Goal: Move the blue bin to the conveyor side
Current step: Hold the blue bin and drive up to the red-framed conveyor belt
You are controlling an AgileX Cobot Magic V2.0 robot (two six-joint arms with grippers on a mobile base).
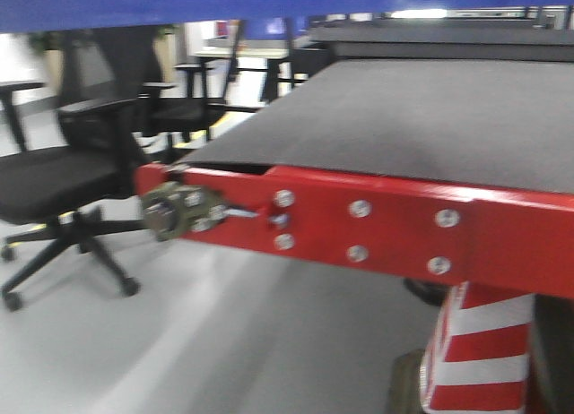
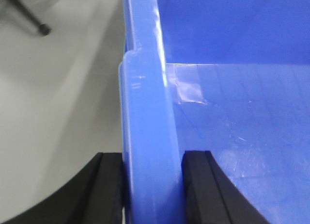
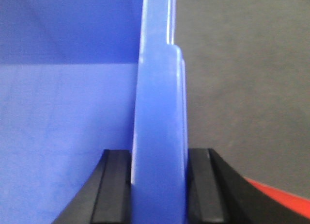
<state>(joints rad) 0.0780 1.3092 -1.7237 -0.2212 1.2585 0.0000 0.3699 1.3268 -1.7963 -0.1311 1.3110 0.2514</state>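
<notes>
Setting: grey floor (image 1: 224, 342), office chairs (image 1: 63, 163), conveyor belt (image 1: 430, 118) in red frame (image 1: 395, 226).
Bin: blue bin (image 2: 242, 112) held aloft; right wall over belt, left wall over floor; inside, bare glossy blue.
Left: left pincer (image 2: 152, 185) clenched on left wall.
Right: right pincer (image 3: 159, 185) clenched on right wall.

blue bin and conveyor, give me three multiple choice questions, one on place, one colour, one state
1. Beside the right tool, what lies outside the blue bin wall? A white floor B grey belt C steel rollers
2. What colour is the conveyor frame? A yellow B green C red
3. How is the left tool? A shut on the bin wall B open, clear of the bin C holding a chair
Key: B, the right wrist view shows belt past the wall; C, the bolted frame is red; A, it clamps the wall.
</notes>
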